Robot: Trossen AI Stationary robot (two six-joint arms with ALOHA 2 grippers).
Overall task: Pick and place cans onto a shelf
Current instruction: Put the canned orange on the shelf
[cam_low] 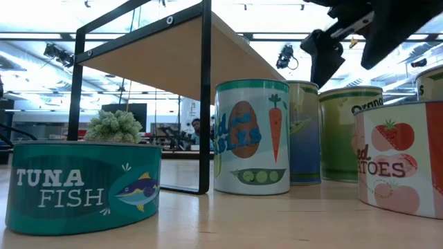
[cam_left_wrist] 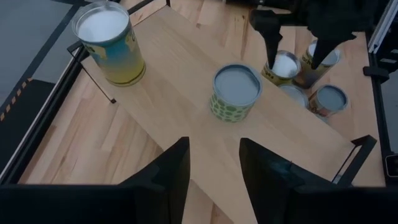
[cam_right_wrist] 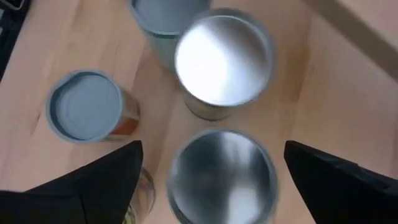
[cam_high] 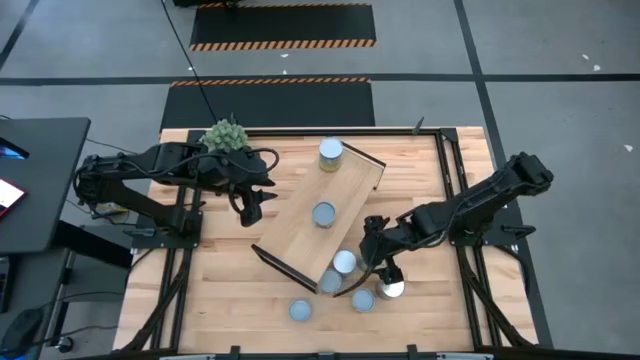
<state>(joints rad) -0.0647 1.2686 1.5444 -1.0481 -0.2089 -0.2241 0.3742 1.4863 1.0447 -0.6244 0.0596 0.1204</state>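
The right fingers [cam_high: 376, 236] stand spread wide and empty, hanging over the cluster of cans [cam_high: 345, 275] at the near end of the shelf [cam_high: 300, 205]; in the right wrist view the two dark tips flank a silvery-topped can [cam_right_wrist: 222, 175] with others packed close against it. The left fingers [cam_high: 250, 208] sit part open with nothing between them, poised above the shelf's left edge.

The crowding is the risk. With the tips coming down among cans that touch or nearly touch, I judge one tip could land on a neighbour's rim [cam_right_wrist: 224, 58] instead of slipping beside the target, tipping it or shoving it along the table [cam_high: 220, 290]. A can knocked sideways could roll off the near edge, where a short one [cam_high: 300, 310] already stands apart. A lift that clips the shelf's dark end frame [cam_high: 285, 265] could also jolt the two cans standing on the board.

The cans are small printed cylinders with pale round lids: a yellow-and-blue one [cam_left_wrist: 109, 40] at the shelf's far end, a green-spotted one [cam_left_wrist: 235, 92] mid-board, and the rest grouped on the table by the near end. The low view shows labels with vegetables [cam_low: 251, 135], tomatoes [cam_low: 401, 155] and tuna [cam_low: 83, 185].
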